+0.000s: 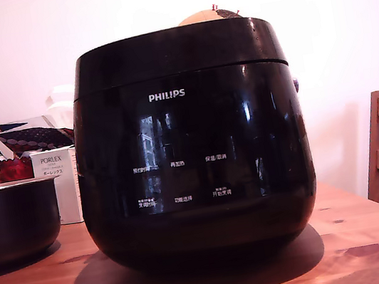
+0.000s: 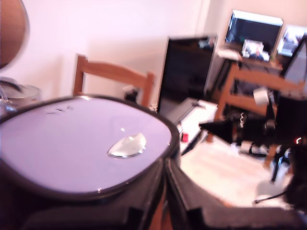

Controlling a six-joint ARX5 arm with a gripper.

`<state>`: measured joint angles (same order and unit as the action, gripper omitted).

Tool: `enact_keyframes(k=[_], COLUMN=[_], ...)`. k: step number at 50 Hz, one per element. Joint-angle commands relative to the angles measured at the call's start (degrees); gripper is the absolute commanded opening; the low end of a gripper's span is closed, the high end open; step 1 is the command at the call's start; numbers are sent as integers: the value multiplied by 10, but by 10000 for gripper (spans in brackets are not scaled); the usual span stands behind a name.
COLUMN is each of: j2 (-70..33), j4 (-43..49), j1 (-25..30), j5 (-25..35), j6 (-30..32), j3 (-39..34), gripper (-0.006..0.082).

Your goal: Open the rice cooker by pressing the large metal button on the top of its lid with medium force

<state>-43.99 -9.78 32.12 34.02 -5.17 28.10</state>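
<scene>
Glossy black, your rice cooker (image 1: 192, 149) sits on the table (image 1: 376, 228), lid (image 2: 81, 143) shut. Your gripper (image 2: 165, 201) is still well away from the button (image 2: 127, 145), jaws nearly together, holding nothing.

Glossy black cooker (image 1: 191, 149) with white PHILIPS lettering and small white labels — its lid (image 2: 81, 143) reflecting pale lilac around a silvery button (image 2: 127, 145) — on an orange-brown knotted wooden table (image 1: 378, 242).
</scene>
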Motion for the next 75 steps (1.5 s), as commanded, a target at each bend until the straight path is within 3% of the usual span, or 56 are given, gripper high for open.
enact_keyframes(k=[1,11,28,44,75], j2=[-16,-73,-154,-226,-243], j4=[-24,-72,-81,-16,63], j1=[30,96,137,138,142], j5=[-37,-154,-259,-261,-261], j6=[14,27,57,56,57], j3=[9,12,61,129,134], gripper=[-22,-22,-22,-22,-22])
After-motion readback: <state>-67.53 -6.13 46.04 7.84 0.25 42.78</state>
